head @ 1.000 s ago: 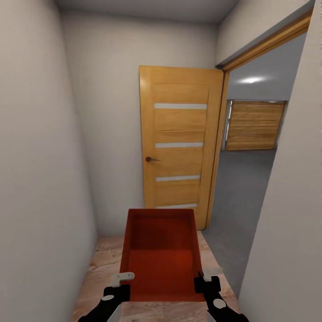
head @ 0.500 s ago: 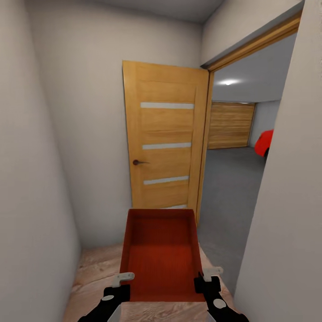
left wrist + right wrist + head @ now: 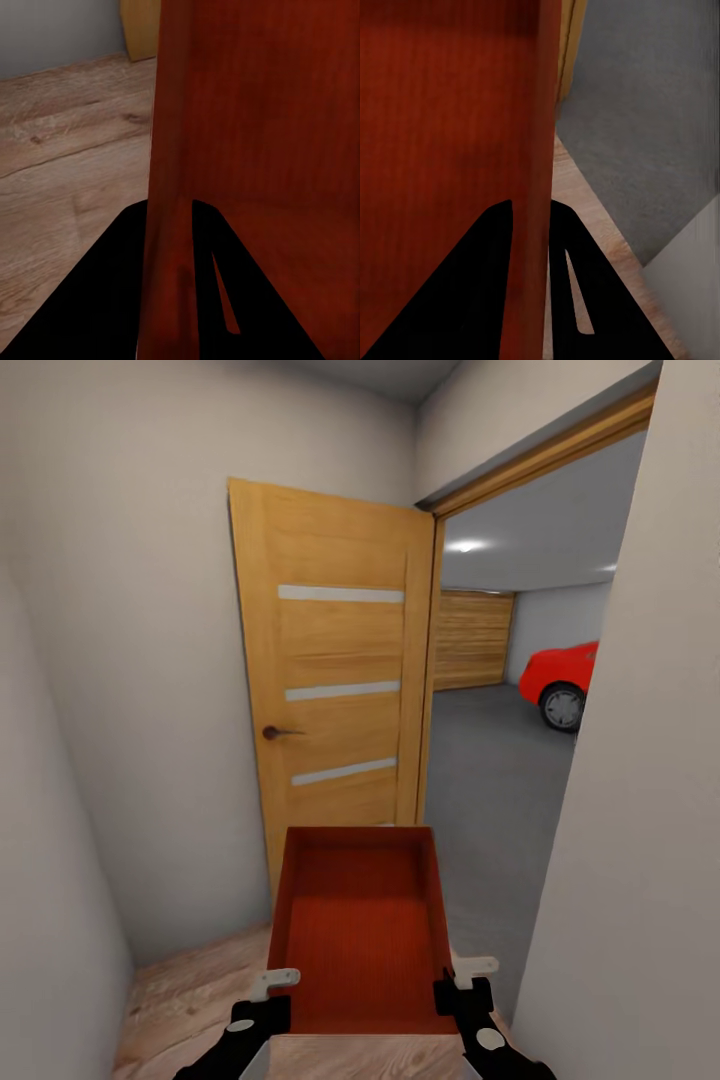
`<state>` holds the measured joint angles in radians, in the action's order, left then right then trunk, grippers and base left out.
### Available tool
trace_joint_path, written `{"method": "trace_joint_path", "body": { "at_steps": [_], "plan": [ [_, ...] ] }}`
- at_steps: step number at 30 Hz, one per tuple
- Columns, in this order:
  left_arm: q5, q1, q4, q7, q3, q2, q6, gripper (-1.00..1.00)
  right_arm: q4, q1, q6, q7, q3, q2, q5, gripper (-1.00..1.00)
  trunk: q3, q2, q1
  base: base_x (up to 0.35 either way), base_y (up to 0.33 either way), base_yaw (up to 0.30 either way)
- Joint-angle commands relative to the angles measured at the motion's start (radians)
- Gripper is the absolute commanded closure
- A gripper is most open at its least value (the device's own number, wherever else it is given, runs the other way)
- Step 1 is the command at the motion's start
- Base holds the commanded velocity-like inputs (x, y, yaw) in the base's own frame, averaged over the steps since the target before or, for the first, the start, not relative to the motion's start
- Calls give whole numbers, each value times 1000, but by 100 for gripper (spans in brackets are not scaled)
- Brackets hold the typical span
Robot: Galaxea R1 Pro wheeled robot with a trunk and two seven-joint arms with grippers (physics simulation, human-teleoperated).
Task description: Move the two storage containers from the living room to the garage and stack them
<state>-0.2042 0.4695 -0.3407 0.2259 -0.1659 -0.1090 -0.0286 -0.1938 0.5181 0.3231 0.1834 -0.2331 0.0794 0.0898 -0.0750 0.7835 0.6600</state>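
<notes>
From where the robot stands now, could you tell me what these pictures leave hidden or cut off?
- Red car: head view, its rear hidden by the near wall.
- Garage floor: head view, mostly hidden by that wall and the open door.
- Storage container: its underside is unseen; both wrist views show one wall close up.
- Second container: whereabouts cannot be told.

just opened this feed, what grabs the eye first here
The orange-red storage container dominates, held low in the centre with the left gripper and right gripper clamped on its side walls. Behind it stands an open wooden door, and through the doorway at right a red car sits on the grey floor.
</notes>
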Motion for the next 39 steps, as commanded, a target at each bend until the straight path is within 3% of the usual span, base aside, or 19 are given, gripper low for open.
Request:
{"method": "trace_joint_path", "body": {
  "at_steps": [1,8,21,39],
  "plan": [
    [-11,0,0,17,11,5,-4,100,-1,2,71,57,17,-3,8,100,-2,1,1,286,171,-285],
    [-11,0,0,16,11,5,-4,100,-1,2,78,57,17,-2,8,100,-2,1,1,209,55,-285],
    [-11,0,0,16,11,5,-2,100,-1,2,78,57,17,-3,9,100,-2,1,1,14,2,-277],
    [-12,0,2,15,12,5,-5,100,-1,2,79,57,17,-3,8,100,-2,1,1,277,0,-20]
  ]
}}
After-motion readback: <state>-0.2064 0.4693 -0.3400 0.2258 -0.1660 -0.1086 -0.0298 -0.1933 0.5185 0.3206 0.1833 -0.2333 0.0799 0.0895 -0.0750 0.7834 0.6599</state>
